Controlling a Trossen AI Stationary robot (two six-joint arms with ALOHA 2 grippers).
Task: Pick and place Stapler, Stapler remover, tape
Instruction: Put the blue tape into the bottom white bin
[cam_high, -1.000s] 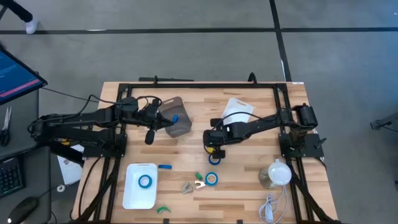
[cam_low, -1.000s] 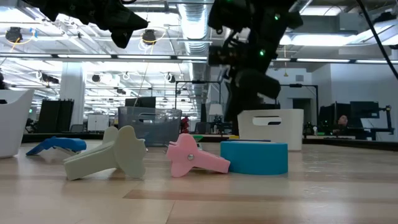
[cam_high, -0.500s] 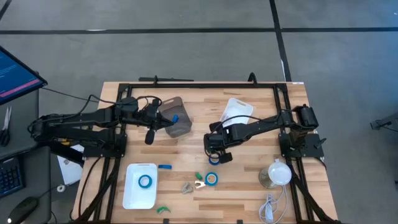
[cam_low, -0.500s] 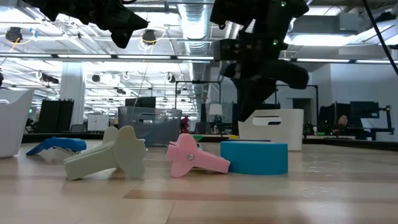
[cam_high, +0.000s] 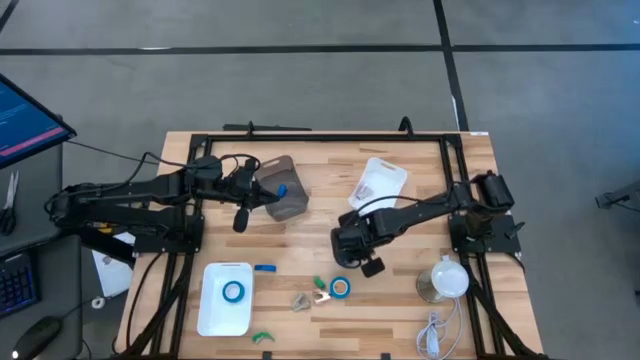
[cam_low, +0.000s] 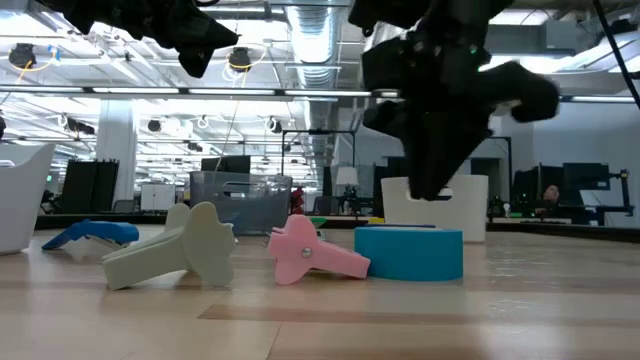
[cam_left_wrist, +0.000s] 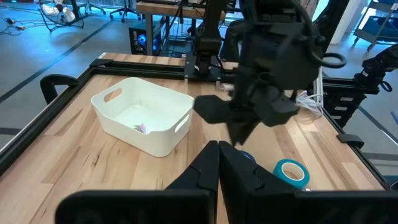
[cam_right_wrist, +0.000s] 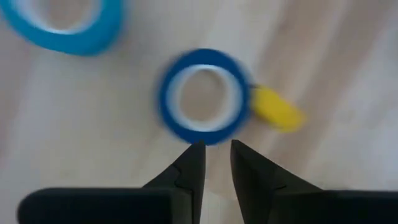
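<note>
- Your right gripper (cam_right_wrist: 215, 163) hovers above a blue tape roll (cam_right_wrist: 203, 97) at frame center, fingers slightly spread, pinching nothing.
- Your left gripper (cam_left_wrist: 218, 163) waits at upper left, fingers pressed together.

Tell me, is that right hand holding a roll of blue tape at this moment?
No. The right hand hovers with a small gap between its fingers, and the blue tape roll lies on the table beyond them.

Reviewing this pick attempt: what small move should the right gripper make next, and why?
Probably lower onto the tape. The right gripper hovers at that roll's rim, fingers parted only narrowly, nothing between them. The roll lies flat beside a yellow piece, so straddling its wall seems the likely pick.
</note>
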